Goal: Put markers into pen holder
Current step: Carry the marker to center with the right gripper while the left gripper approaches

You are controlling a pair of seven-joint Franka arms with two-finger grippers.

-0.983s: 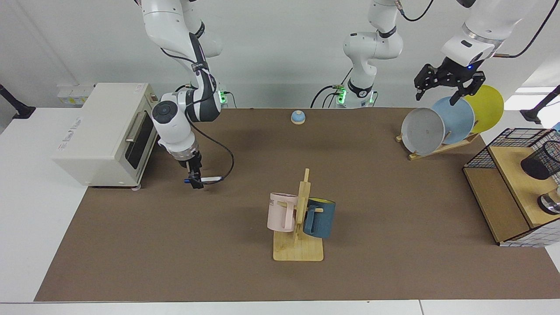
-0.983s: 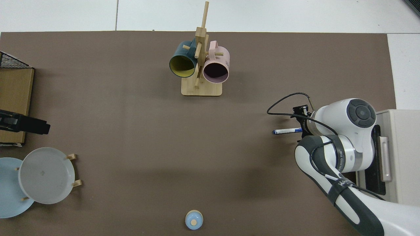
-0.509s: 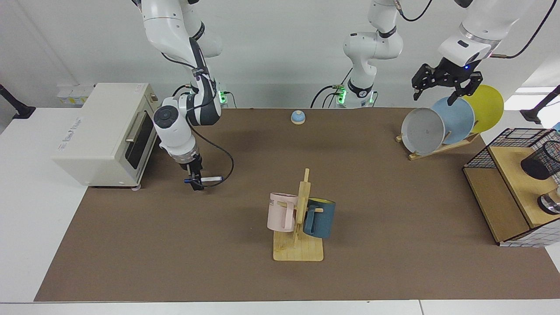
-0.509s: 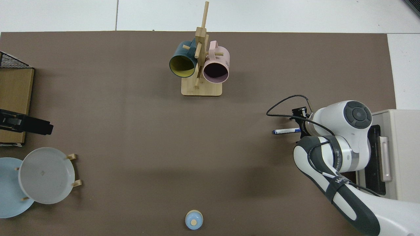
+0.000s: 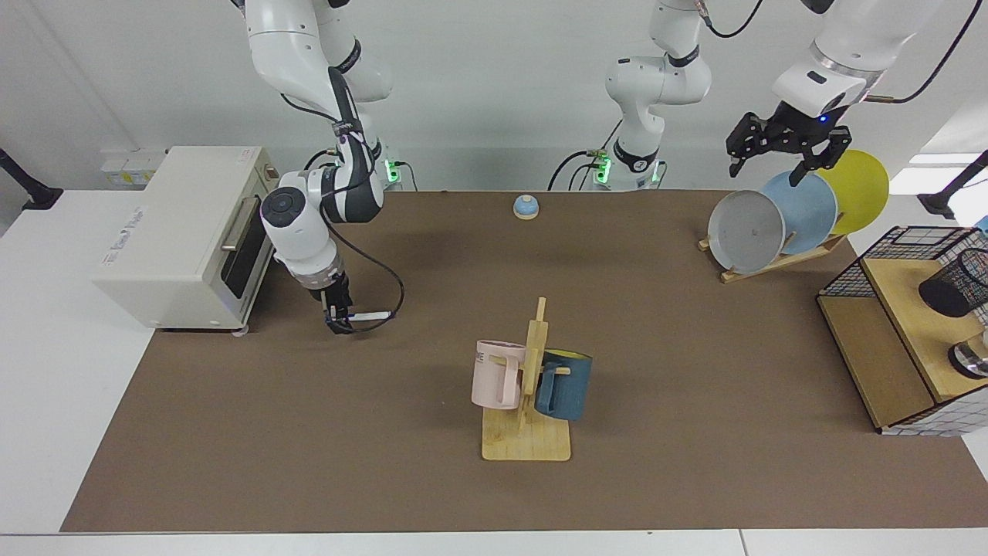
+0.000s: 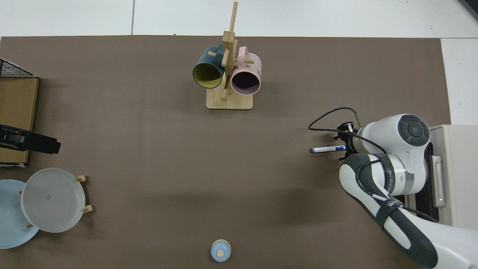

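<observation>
- The right pincer [image 5: 338, 320] hangs low over the brown mat [image 5: 432, 479] at the left of the facing view, just beside the white toaster oven [image 5: 181, 232], and is closing around one end of the marker [image 5: 369, 315].
- The marker lies level, its free end sticking out toward the middle of the counter [image 5: 46, 401]; from above, the marker [image 6: 328, 149] shows a white barrel with blue at both ends, not yet gripped where it meets the right pincer [image 6: 345, 147].
- Whether the marker rests on the mat or hangs just clear of it cannot be told.
- The left pincer [image 5: 781, 158] waits high at the far right, fingers apart and holding nothing, above a rack of three plates: grey [image 5: 746, 231], blue [image 5: 806, 208] and yellow [image 5: 861, 189].
- The pen holder [image 5: 957, 284], a black mesh cup, sits on a wooden shelf [image 5: 903, 324] at the right edge, well apart from the marker, with a small shiny metal object [image 5: 971, 359] just nearer the camera.
- A wooden mug stand [image 5: 529, 417] stands mid-mat, carrying a pink mug [image 5: 495, 374] and a dark blue mug [image 5: 565, 384].
- A small blue bell-like knob [image 5: 526, 206] sits at the far edge of the mat.
</observation>
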